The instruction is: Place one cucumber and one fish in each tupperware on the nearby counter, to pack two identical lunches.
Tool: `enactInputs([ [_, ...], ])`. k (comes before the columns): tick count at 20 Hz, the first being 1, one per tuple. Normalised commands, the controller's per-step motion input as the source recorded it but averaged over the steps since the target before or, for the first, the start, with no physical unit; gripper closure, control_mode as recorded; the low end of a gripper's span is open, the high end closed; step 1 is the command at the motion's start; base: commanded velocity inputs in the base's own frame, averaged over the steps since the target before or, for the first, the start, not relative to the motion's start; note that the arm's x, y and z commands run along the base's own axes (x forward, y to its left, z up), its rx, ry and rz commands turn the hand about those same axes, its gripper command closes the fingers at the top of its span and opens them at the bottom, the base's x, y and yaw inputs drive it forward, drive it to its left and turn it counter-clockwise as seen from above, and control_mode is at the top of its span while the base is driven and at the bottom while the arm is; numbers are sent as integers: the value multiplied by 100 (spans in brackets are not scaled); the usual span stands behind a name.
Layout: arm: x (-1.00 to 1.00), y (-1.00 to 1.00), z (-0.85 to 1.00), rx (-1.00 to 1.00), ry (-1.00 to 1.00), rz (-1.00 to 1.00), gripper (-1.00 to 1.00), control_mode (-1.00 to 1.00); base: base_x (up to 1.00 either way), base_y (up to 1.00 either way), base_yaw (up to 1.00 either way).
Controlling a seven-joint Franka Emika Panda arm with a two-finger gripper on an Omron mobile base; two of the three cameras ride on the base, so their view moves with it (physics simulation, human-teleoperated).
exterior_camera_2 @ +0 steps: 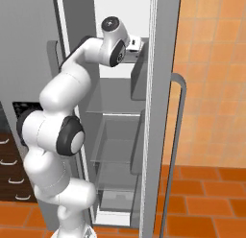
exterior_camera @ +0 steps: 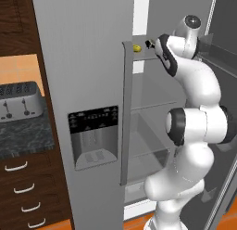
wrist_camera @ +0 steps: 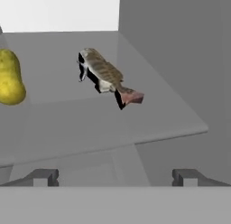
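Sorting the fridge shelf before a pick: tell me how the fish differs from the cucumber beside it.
The fish is slim, grey-brown with a tail fin; the cucumber is stubby, rounded and yellow-green. In the hand view the fish lies fully in frame, near centre, while the cucumber is cut off at the left edge. Both rest on the same fridge shelf.

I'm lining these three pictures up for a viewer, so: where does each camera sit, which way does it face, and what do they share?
Left base view: behind the arm on its left, facing the open fridge; toaster on the counter at left.
Right base view: behind the arm on its right, facing the fridge shelves; tiled wall at right.
Hand view: on the hand, looking along the open claw at a fish and a cucumber on a shelf.
Shared: both base views show the arm reaching in at an upper shelf.
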Motion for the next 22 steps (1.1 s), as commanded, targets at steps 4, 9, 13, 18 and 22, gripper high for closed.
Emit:
enactInputs([
  [4, 47, -17, 0, 0, 0, 2, -100, -100, 0, 0, 0],
  [9, 49, -14, -5, 0, 1, 1, -100, -100, 0, 0, 0],
  [13, 37, -5, -14, 0, 2, 2, -100, -100, 0, 0, 0],
  [18, 57, -2, -5, 0, 0, 1, -100, -100, 0, 0, 0],
  [22, 56, -9, -3, 0, 1, 1, -100, -100, 0, 0, 0],
])
